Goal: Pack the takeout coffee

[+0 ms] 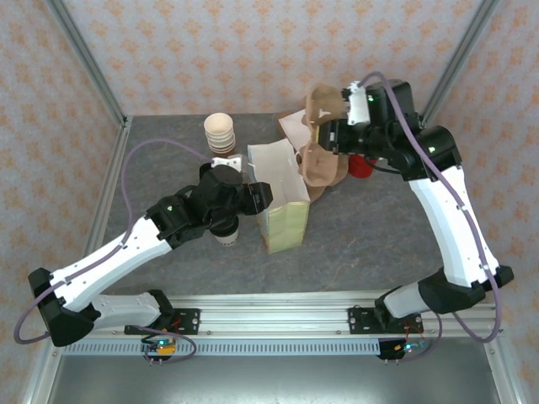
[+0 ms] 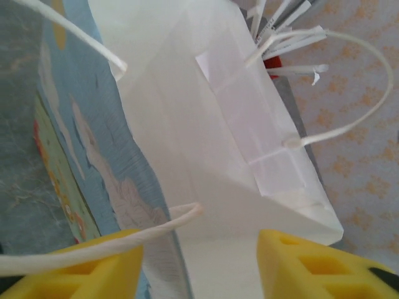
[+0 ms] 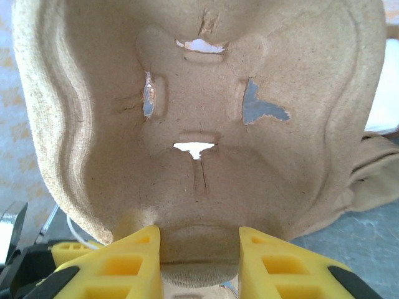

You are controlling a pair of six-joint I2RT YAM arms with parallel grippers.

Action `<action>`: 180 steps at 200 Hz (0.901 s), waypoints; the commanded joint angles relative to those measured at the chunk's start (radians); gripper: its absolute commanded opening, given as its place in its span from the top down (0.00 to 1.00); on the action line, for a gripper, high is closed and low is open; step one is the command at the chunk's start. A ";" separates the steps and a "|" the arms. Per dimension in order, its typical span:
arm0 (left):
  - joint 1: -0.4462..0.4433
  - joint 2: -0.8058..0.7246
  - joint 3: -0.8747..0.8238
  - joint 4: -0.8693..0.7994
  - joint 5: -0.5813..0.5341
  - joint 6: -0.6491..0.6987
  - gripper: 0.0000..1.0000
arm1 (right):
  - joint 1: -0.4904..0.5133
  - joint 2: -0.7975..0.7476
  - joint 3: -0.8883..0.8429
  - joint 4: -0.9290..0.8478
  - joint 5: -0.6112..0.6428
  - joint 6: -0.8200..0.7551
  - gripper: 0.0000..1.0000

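Orange-on-pink patterned wallpaper (image 1: pixel 210 50) is seen on every wall, with a grey counter (image 1: pixel 168 168) boxed in between.

Roughly mid-counter, a paper bag (image 1: pixel 282 215) is stood upright with its mouth open. White is seen inside it and yellow-green print on the near side. The takeout coffee (image 1: pixel 226 236) is parked on the counter just left of the bag, so it's not packed yet. It's half buried under the left arm's wrist, and only part of its black lid and a bit of pale cup wall can be made out.

The left gripper (image 1: pixel 259 195) is held at the bag's left rim. From the wrist camera, its yellow fingers (image 2: pixel 81 271) are spread apart and nothing is pinched between them, so it's released. One white cord handle (image 2: pixel 156 224) is draped across the left finger, and the bag's white inside (image 2: pixel 187 124) is seen right ahead.

Over on the far right, the right gripper (image 1: pixel 324 135) is clenched on the edge of a brown pulp cup carrier (image 1: pixel 324 105), which is lifted off the counter. In the right wrist view the rim of the carrier (image 3: pixel 199 93) is sandwiched between the fingers (image 3: pixel 134 261). A second carrier (image 1: pixel 324 168) is lying just right of the bag, with something red (image 1: pixel 362 167) beside it that can't be identified.

A stack of lidless cream cups (image 1: pixel 218 130) is left at the far side, left of the bag.
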 commanded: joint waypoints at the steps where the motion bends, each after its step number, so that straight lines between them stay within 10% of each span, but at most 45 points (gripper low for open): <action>1: -0.003 -0.016 0.049 -0.097 -0.096 0.062 0.43 | 0.049 0.046 0.071 -0.048 0.047 -0.037 0.70; 180: 0.162 -0.116 0.078 -0.194 -0.014 0.204 0.15 | 0.206 0.248 0.142 0.019 0.127 0.074 0.71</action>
